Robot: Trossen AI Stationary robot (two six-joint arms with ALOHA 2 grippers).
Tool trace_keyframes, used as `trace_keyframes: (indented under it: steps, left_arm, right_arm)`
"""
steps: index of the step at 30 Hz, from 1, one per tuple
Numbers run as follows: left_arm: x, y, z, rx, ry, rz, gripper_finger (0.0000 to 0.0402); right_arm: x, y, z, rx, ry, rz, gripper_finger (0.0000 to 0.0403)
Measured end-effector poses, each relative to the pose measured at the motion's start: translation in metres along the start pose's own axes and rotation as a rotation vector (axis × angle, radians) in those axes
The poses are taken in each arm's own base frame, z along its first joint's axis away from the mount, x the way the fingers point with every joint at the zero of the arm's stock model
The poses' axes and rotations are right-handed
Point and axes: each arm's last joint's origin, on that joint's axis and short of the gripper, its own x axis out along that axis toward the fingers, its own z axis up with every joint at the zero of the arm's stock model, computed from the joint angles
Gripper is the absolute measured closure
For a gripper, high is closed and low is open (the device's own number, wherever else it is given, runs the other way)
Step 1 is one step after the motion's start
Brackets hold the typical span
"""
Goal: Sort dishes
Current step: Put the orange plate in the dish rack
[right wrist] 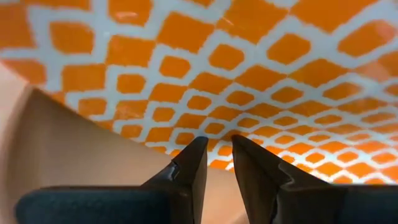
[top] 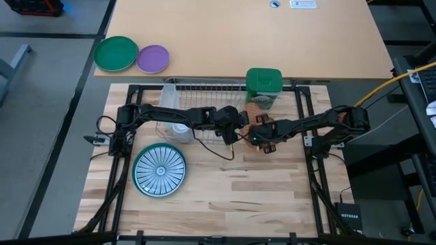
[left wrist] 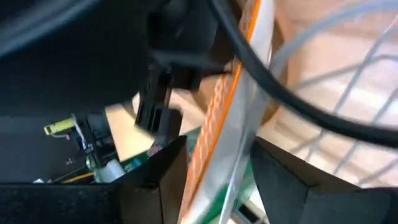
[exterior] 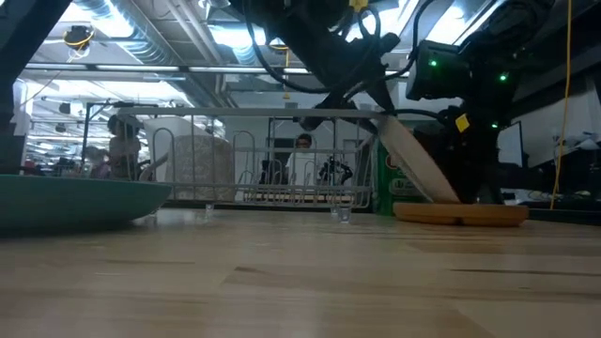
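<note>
An orange-and-white patterned plate [exterior: 414,161] stands tilted at the table's middle. Its lower rim rests on a flat brown-orange plate [exterior: 460,215] in front of the green canister [top: 263,87]. My left gripper [top: 235,126] is partly open around the tilted plate's upper rim. My right gripper [top: 257,138] is partly open, with its tips [right wrist: 219,144] right at the plate's patterned face [right wrist: 249,74]. A teal-and-white striped plate [top: 159,170] lies flat at the near left. My left gripper has the patterned plate's upper rim [left wrist: 214,134] between its two open fingers, one at each face, and the plate shows edge-on between them. It comes from the table's left, slanting down. The plate leans, with its lower rim [exterior: 449,199] on the flat plate. My right gripper points at the patterned face; I cannot tell whether its tips touch it.
A wire dish rack [top: 204,95] stands along the far side of the work area, left of the canister. A plain green plate [top: 116,53] and a purple plate [top: 152,58] lie on the far table. Bare wood lies in the near right of the table [top: 272,197].
</note>
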Motion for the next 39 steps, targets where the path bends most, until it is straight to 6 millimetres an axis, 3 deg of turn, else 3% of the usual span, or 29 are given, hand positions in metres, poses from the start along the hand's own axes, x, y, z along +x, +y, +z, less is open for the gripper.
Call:
trace_keyframes:
  steps: [5,17,39]
  left_arm:
    - [0.001,-0.004,0.001,0.011,-0.006,-0.028,0.0238]
    - [-0.001,-0.002,0.002,0.008,0.002,-0.026,0.0238]
    - [-0.008,-0.002,0.017,-0.045,0.181,-0.026,0.0233]
  right_arm:
    - [-0.002,-0.005,0.009,0.023,-0.062,-0.025,0.0321]
    - [-0.003,-0.006,0.011,0.033,-0.078,-0.01,0.0397]
    - [-0.003,-0.006,0.013,0.045,-0.114,0.017,0.0387]
